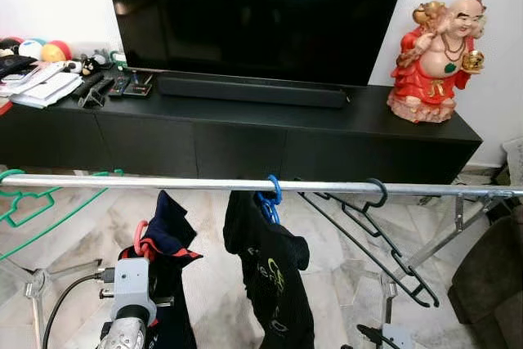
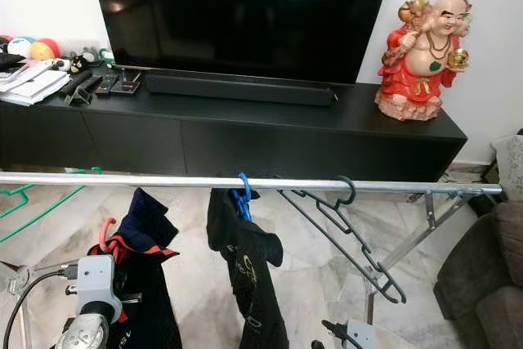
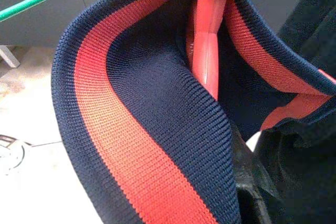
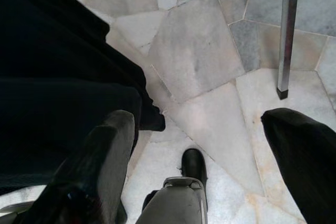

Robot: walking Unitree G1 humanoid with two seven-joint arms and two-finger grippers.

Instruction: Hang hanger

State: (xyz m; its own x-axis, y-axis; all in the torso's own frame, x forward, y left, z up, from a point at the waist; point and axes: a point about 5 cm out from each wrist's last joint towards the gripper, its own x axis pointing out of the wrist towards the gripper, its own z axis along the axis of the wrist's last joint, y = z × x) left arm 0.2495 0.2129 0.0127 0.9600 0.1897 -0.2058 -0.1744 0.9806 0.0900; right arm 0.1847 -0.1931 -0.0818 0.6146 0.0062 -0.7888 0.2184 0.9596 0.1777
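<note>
A silver clothes rail [image 1: 188, 183] crosses the view in front of me. On it hang a blue hanger [image 1: 270, 199] carrying a black shirt [image 1: 270, 271], an empty black hanger [image 1: 372, 222] to its right, and a green hanger [image 1: 33, 202] at the far left. Below the rail, left of the black shirt, my left gripper [image 1: 149, 252] is shut on a red hanger [image 3: 207, 51] that carries a navy shirt [image 1: 167, 234] with a red-striped collar [image 3: 110, 129]. The cloth hides most of its fingers [image 3: 253, 182]. My right gripper [image 4: 197, 121] is low at the right, open over the marble floor.
Behind the rail stands a long black TV cabinet [image 1: 245, 136] with a television [image 1: 261, 14], a soundbar, remotes, papers and a red statue [image 1: 433, 59]. The rack's crossed legs [image 1: 445, 234] spread at the right. A dark sofa [image 1: 490, 275] sits at the far right.
</note>
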